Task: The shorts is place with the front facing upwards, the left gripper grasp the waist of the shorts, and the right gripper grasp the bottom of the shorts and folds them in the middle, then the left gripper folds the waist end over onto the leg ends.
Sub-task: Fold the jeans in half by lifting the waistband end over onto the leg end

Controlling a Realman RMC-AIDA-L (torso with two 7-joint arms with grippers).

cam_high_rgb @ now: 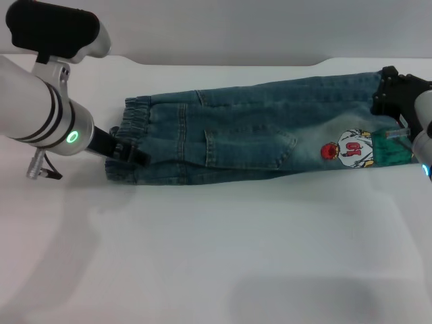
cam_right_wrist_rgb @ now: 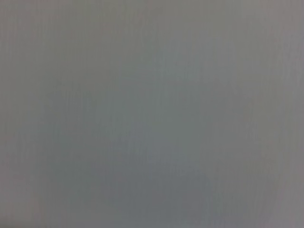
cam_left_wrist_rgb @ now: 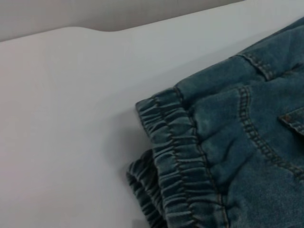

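The blue denim shorts (cam_high_rgb: 250, 135) lie folded lengthwise on the white table (cam_high_rgb: 216, 256). Their elastic waist (cam_high_rgb: 131, 125) points left and the leg ends point right. A cartoon patch (cam_high_rgb: 351, 150) shows near the leg ends. My left gripper (cam_high_rgb: 131, 152) reaches in from the left, its black fingers (cam_high_rgb: 138, 155) closed over the near part of the waist. The left wrist view shows the gathered waistband (cam_left_wrist_rgb: 175, 142) up close, without any fingers in it. My right gripper (cam_high_rgb: 391, 94) sits over the leg ends at the far right. The right wrist view is plain grey.
The table's far edge (cam_high_rgb: 223, 65) runs just behind the shorts. Bare white tabletop stretches in front of the shorts toward me.
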